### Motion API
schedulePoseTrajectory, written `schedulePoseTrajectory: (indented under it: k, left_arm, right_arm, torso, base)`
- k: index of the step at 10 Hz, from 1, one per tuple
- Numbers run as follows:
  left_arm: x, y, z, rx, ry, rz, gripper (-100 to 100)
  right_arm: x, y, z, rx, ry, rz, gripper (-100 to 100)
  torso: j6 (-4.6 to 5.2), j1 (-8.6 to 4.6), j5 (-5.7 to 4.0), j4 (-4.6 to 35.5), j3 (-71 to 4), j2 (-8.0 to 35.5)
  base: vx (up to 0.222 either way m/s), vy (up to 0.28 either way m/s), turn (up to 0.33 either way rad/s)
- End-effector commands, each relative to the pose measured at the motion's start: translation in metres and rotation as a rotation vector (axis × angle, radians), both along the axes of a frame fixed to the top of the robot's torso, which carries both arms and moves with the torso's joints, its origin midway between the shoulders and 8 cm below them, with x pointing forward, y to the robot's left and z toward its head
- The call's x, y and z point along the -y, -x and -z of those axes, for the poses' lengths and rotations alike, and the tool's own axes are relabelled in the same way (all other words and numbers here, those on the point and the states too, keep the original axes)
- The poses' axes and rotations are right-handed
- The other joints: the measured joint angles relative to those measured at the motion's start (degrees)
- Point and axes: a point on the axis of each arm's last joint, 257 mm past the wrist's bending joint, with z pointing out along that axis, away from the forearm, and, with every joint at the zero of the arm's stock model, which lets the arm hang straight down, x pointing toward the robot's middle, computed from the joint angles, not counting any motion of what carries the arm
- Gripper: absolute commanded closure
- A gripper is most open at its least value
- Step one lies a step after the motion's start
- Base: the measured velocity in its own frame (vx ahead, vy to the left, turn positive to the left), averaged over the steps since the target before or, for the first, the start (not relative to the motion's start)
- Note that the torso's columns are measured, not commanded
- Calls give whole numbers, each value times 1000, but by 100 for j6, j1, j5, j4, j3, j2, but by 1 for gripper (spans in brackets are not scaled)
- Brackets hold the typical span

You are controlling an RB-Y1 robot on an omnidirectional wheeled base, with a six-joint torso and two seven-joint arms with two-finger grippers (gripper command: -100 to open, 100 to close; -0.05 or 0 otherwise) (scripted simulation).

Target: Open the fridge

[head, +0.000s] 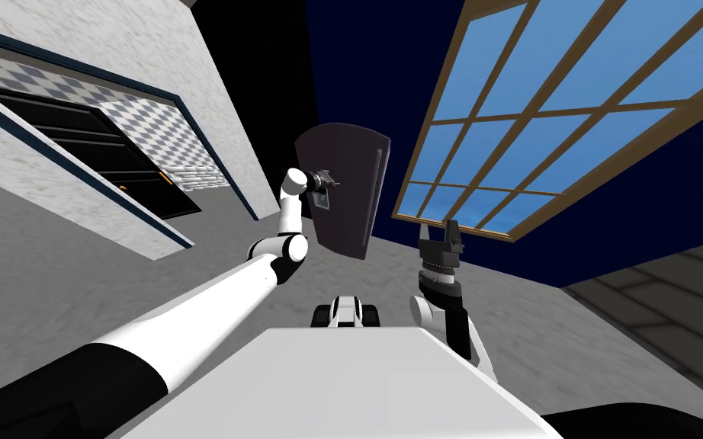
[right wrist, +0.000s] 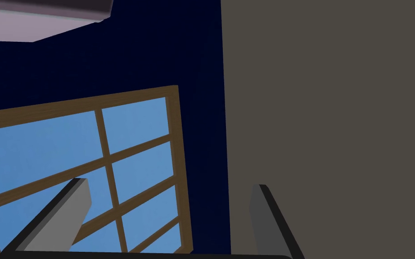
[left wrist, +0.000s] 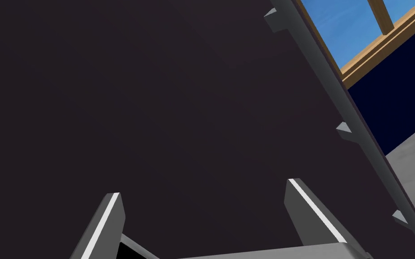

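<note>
Left gripper [left wrist: 202, 189], blades parted and empty, faces the dark fridge door [head: 346, 206]; handle [left wrist: 341, 96] lines its edge; right gripper [head: 439, 231] likewise parted.

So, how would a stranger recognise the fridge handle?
Find the big wood-framed window; the dark fridge stands just left of it. The handle is the thin grey bar running down the door's window-side edge, the only light line on that dark front.

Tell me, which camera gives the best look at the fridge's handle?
The left wrist view: the handle runs close and large, a grey bar with its mounts, beside the open left gripper. The head view shows it as a thin line on the dark fridge. The right wrist view looks elsewhere.
</note>
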Motion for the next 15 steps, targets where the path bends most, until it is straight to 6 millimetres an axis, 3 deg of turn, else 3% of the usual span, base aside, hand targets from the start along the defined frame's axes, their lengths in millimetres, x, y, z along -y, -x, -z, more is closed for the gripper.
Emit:
schedulePoseTrajectory:
  k: [1,4,7,12,15]
  left_arm:
    - [3,2,-6,-20,-1,1,-100]
    - [30,6,-5,-62,8,37,-100]
    - [36,7,-10,-91,7,43,-100]
    - [29,7,-19,-128,-2,21,-100]
    - [30,8,-19,-124,-5,22,-100]
  right_arm:
    - [0,0,0,0,0,0,0]
    - [0,0,0,0,0,0,0]
    - [0,0,0,0,0,0,0]
    - [0,0,0,0,0,0,0]
    - [0,0,0,0,0,0,0]
  torso:
    - [1,-6,-2,-2,-3,-2]
    - [-1,13,4,1,2,5]
    - [-2,26,8,6,13,23]
    - [-1,5,1,5,10,16]
    - [-3,44,16,5,10,16]
  base:
    - [133,-213,21]
    - [150,-238,25]
    - [127,-223,24]
    - [117,-204,21]
    - [64,-69,-12]
